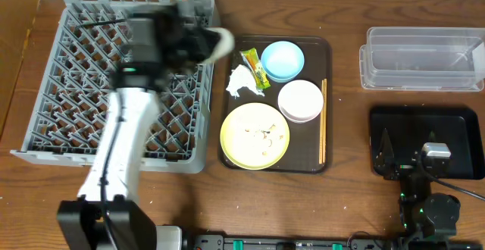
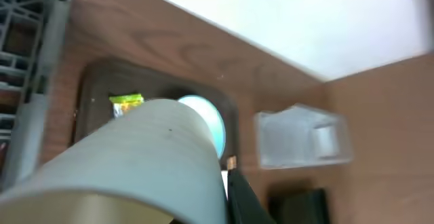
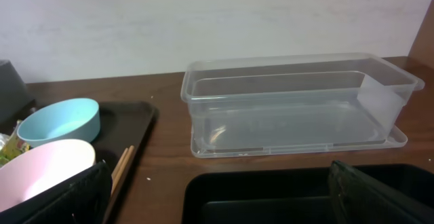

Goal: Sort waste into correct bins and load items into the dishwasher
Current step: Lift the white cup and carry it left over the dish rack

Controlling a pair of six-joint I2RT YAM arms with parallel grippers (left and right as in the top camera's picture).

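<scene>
While clamping left jaws on cream cup beside dish rack, holds right jaws apart; leaves plate, blue bowl, pink bowl, chopsticks, tissue, wrapper waiting.

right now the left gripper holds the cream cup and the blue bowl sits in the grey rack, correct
Not quite: the light blue bowl sits on the brown tray, not in the grey rack, as the overhead view shows. The left gripper does hold the cream cup.

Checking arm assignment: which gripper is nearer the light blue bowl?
Left. The left gripper, holding the cream cup, is over the edge of the grey rack, close to the light blue bowl; the right gripper hangs open over the black tray, farther away.
</scene>
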